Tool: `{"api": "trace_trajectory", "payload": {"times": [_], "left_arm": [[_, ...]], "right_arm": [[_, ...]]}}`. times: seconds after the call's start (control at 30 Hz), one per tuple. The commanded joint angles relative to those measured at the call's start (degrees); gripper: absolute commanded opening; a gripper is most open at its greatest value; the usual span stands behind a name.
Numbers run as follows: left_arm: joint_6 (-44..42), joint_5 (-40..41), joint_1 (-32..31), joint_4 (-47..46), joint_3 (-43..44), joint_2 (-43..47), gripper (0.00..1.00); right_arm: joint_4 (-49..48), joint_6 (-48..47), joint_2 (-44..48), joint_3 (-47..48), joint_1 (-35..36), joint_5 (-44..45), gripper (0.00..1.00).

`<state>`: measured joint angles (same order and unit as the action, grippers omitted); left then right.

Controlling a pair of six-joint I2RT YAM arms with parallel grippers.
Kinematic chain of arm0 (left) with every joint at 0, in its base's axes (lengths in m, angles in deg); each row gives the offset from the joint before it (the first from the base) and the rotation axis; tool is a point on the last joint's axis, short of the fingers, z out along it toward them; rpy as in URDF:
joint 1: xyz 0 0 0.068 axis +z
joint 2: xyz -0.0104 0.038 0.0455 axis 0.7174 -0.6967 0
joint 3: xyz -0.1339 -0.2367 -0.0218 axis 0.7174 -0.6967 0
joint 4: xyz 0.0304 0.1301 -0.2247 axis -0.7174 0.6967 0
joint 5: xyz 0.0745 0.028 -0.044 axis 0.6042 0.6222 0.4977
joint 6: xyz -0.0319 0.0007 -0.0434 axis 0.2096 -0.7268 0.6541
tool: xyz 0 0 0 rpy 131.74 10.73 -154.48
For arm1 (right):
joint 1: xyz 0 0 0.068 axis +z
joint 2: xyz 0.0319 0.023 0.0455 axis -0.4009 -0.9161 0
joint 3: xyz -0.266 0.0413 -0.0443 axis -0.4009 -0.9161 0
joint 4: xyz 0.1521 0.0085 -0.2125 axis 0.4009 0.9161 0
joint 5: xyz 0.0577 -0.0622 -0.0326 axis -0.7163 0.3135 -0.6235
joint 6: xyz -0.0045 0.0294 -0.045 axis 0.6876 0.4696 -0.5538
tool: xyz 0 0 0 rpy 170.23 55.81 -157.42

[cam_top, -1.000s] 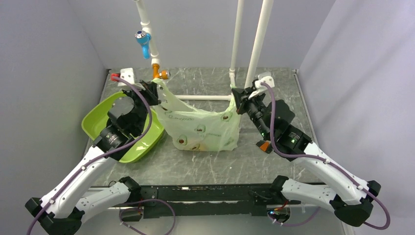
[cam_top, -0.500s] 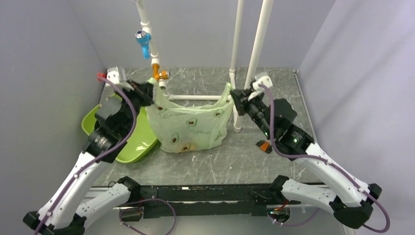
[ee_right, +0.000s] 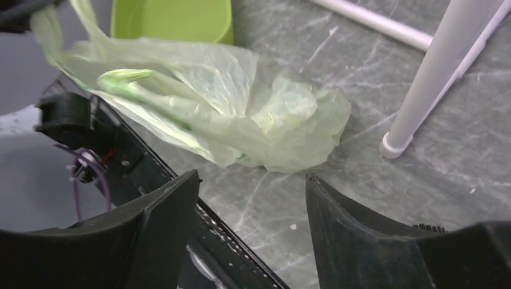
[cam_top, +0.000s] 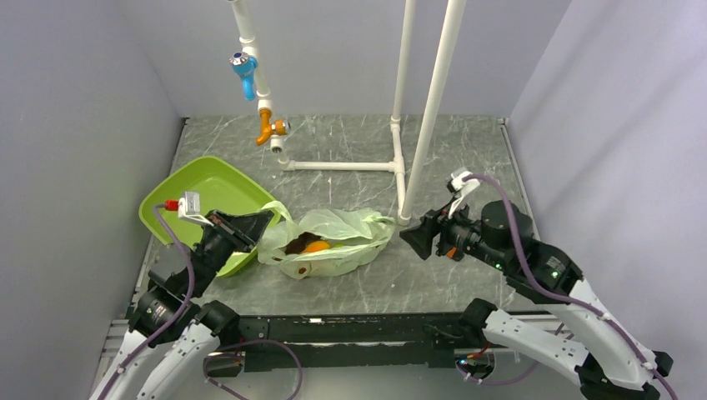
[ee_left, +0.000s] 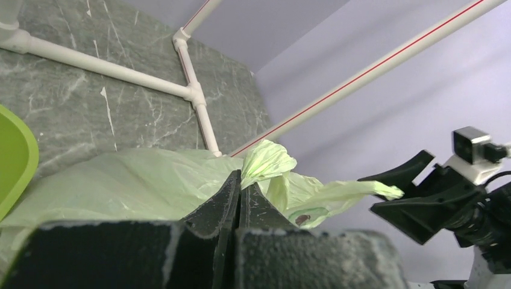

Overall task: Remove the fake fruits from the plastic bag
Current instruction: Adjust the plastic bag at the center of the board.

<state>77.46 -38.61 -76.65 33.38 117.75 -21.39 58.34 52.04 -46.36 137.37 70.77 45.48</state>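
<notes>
The plastic bag [cam_top: 342,233] lies slumped on the table, its mouth gaping toward the front. Inside it show an orange fake fruit [cam_top: 316,247] and a dark one [cam_top: 296,244]; other fruits are hidden. My left gripper [cam_top: 268,218] is shut on the bag's left handle, and in the left wrist view the pale green film [ee_left: 268,162] comes out from between the closed tips [ee_left: 239,176]. My right gripper [cam_top: 414,238] hangs open to the right of the bag, apart from it. The right wrist view shows the bag [ee_right: 241,108] beyond the spread fingers [ee_right: 253,177], which hold nothing.
The lime-green tray [cam_top: 188,196] stands at the left, just behind my left gripper. A white pipe frame [cam_top: 398,167] with upright posts rises behind the bag, one post foot [ee_right: 395,144] close to my right gripper. A small orange block [cam_top: 451,249] peeks out beside the right wrist.
Both arms came down and toward the front. The bag, held stretched up between them, sank onto the table. The right gripper opened, let go of its handle and drew back to the right.
</notes>
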Motion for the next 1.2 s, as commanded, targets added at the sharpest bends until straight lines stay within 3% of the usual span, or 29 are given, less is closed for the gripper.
{"api": "trace_trajectory", "payload": {"times": [0.0, 0.1, 0.17, 0.3, 0.4, 0.57, 0.63, 0.7, 0.77, 0.93, 1.17], "left_arm": [[2.45, -0.78, 0.23, 1.26, 1.74, 1.27, 0.0], [2.01, -0.6, 0.24, 1.61, 2.63, -0.03, 0.0], [1.49, -0.68, 0.27, 2.47, 3.63, -1.18, 0.0], [1.04, 0.33, 0.24, 4.19, 5.5, -2.12, 0.0], [1.16, 1.45, 0.22, 5.06, 5.91, -1.66, 0.0], [0.5, 2.1, 0.23, 7.29, 7.15, -1.63, 0.0], [0.24, 2.22, 0.23, 8.25, 7.59, -1.72, 0.0], [0.43, 2.34, 0.23, 8.64, 7.38, -1.48, 0.0], [0.65, 2.28, 0.25, 8.33, 7.06, -1.11, 0.0], [0.55, 2.59, 0.27, 8.81, 7.11, -0.5, 0.0], [0.0, 4.44, 0.24, 13.01, 7.53, 0.88, 0.0]], "right_arm": [[7.83, -0.06, -2.15, 13.95, 0.08, 1.6, 0.73], [4.98, -1.44, -7.46, 20.21, 0.06, 1.0, 0.79], [0.85, -1.11, -11.96, 22.41, 0.13, -4.36, 0.8], [-13.95, 4.13, -19.46, 20.32, 0.43, -17.35, 0.69], [-25.46, 8.38, -24.99, 16.83, 3.93, -19.7, 0.62], [-27.62, 4.74, -33.7, 18.74, 13.72, -10.12, 0.57], [-25.95, 2.39, -36.94, 19.57, 16.26, -4.35, 0.46], [-24.18, -0.65, -39.71, 19.98, 18.93, 2.12, 0.29], [-24.29, -3.75, -41.11, 18.43, 21.5, 9.01, 0.23], [-26.74, -4.17, -40.71, 10.54, 23.99, 14.41, 0.17], [-40.85, 1.07, -35.5, -10.72, 29.17, 16.39, 0.17]]}}
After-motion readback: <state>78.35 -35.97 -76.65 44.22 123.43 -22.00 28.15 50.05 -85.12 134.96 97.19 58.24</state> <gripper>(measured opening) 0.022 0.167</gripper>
